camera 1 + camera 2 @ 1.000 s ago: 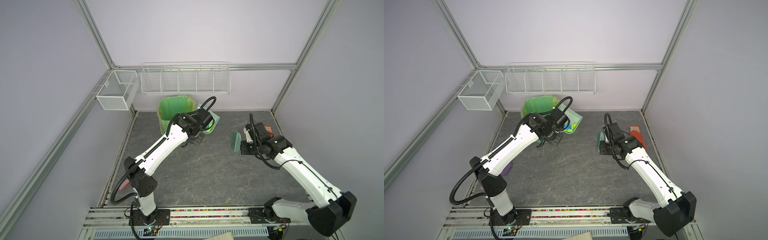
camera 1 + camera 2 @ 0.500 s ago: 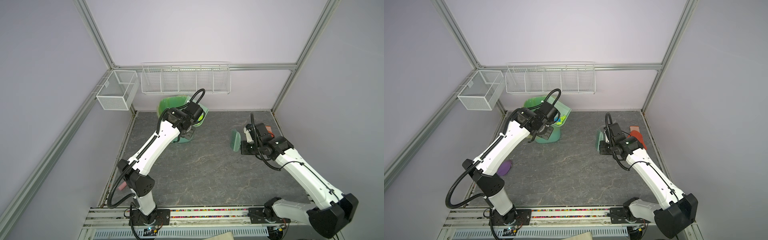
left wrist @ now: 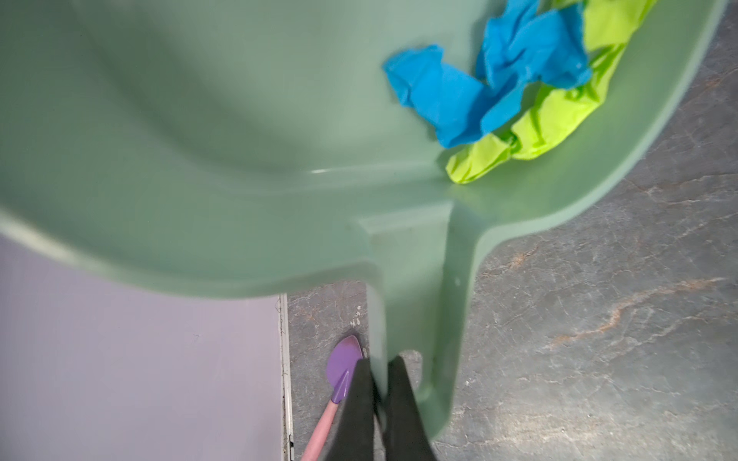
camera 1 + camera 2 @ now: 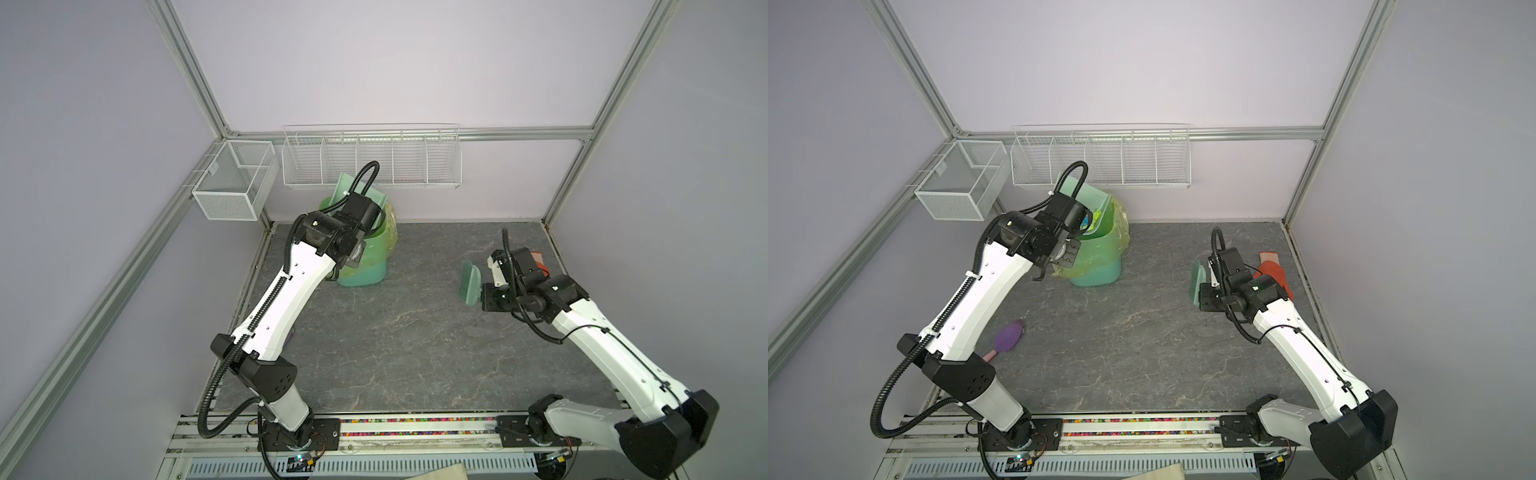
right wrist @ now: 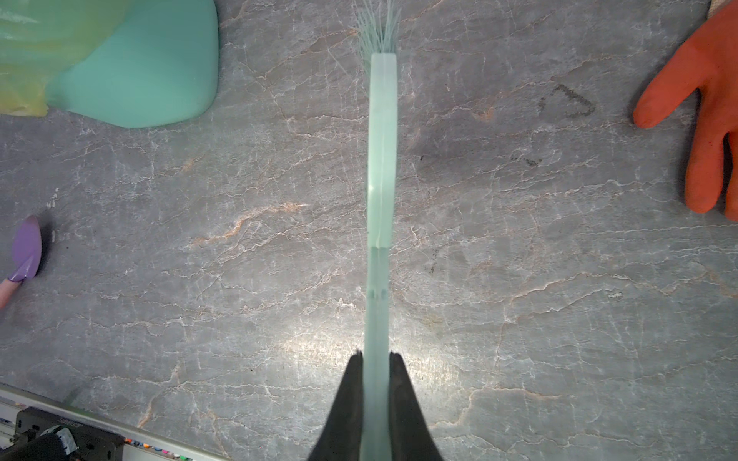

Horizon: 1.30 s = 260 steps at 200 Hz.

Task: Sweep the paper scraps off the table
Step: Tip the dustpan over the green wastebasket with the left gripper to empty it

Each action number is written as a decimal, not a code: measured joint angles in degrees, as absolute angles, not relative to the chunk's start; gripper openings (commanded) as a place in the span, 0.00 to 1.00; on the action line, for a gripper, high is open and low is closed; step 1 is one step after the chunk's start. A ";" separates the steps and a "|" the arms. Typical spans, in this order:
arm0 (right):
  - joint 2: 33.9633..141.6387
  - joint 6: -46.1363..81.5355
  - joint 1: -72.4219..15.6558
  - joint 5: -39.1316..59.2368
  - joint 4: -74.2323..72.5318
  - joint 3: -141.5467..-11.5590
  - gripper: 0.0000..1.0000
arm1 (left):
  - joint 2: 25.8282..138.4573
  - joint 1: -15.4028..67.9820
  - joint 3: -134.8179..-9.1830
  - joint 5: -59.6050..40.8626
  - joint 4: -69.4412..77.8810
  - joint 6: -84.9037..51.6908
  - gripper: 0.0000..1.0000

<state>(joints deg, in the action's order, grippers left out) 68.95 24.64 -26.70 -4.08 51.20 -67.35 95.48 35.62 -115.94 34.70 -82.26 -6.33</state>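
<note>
Crumpled blue and lime-green paper scraps [image 3: 499,92] lie bunched against a side wall inside the pale green dustpan [image 3: 199,139]. My left gripper [image 3: 379,361] is shut on the dustpan's handle. In both top views the dustpan [image 4: 345,187] [image 4: 1088,199] is raised and steeply tilted over the green bin [image 4: 365,266] at the back of the table [image 4: 415,332]. My right gripper [image 5: 376,355] is shut on the handle of a pale green brush [image 5: 382,159]. That brush [image 4: 469,282] hangs bristles-left above the right side of the table.
An orange glove [image 4: 1273,274] lies behind the right arm near the right rail. A purple trowel with a pink handle [image 4: 1007,336] lies by the left arm. Wire baskets [image 4: 370,158] [image 4: 232,187] hang on the back wall and left rail, just above the bin.
My left arm has swung the dustpan leftward from beside the bin to above it, lifting and tilting it steeply. The right arm and brush have barely moved.
</note>
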 measured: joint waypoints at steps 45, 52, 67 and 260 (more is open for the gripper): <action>68.66 24.62 -26.70 -3.53 51.20 -66.85 0.07 | 95.70 35.22 -114.80 39.64 -81.19 -6.11 0.00; 68.62 24.60 -26.70 -3.55 51.18 -66.85 0.07 | 95.72 35.18 -114.80 40.47 -80.99 -5.91 0.00; 68.60 24.60 -26.70 -3.55 51.16 -66.81 0.07 | 95.92 35.14 -114.80 42.48 -80.68 -5.63 0.00; 68.29 23.94 -26.70 -3.14 49.78 -64.45 0.07 | 98.67 36.34 -93.27 77.23 -62.30 12.01 0.00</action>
<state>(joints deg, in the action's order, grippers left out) 68.29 23.94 -26.70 -3.14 49.78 -64.45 98.67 36.34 -93.27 77.23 -62.30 12.01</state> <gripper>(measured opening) 0.115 0.049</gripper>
